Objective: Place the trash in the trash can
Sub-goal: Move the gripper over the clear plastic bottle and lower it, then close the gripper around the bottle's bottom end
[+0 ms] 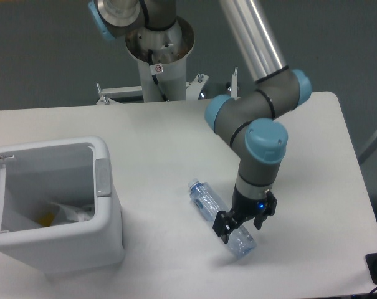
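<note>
bottle: clear bluish plastic, crinkled, glossy
trash can: white plastic, smooth, with a grey plastic latch tab
counter: white, matt, smooth
arm: brushed silver metal tube, pale blue plastic joint caps
hand: black, matt

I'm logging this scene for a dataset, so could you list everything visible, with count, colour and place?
Plastic bottle: one, clear bluish, crushed, lying diagonally on the table right of the bin.
Trash can: one, white, open, at the table's left front; grey latch tab on its right rim.
Contents of the can: pale crumpled material with a yellow bit, too unclear to count.
Table: one, white.
Metal bracket: white-grey, behind the table's far edge.
Robot arm: one, grey with light blue caps.
Gripper: one, black, lowered over the bottle's lower end, jaws straddling it; grip not confirmable.
</note>
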`<action>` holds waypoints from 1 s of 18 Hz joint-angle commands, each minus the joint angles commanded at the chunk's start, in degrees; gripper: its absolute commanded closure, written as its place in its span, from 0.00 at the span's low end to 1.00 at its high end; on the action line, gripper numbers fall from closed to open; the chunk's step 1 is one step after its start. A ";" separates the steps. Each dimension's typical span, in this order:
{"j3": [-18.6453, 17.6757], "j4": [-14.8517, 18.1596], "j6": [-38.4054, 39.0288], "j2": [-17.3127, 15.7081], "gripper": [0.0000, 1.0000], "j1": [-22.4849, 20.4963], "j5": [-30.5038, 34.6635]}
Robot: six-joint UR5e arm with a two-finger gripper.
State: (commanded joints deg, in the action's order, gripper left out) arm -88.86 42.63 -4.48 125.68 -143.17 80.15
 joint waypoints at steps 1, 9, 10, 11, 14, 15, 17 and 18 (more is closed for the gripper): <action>0.09 0.09 0.00 0.09 0.00 0.00 0.45; 0.70 0.00 -0.44 1.58 0.00 0.09 1.59; 0.79 0.00 -0.35 2.11 0.00 0.09 1.68; 0.88 -0.09 -0.35 2.29 0.00 0.09 1.68; 0.79 -0.09 -0.44 2.64 0.00 0.18 1.77; 0.79 -0.09 -0.44 2.73 0.01 0.18 1.77; 0.79 0.09 -0.44 2.73 0.06 0.26 1.77; 0.62 0.09 -0.44 2.73 0.11 0.61 1.86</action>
State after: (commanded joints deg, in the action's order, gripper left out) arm -88.24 42.71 -4.92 128.41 -142.56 82.00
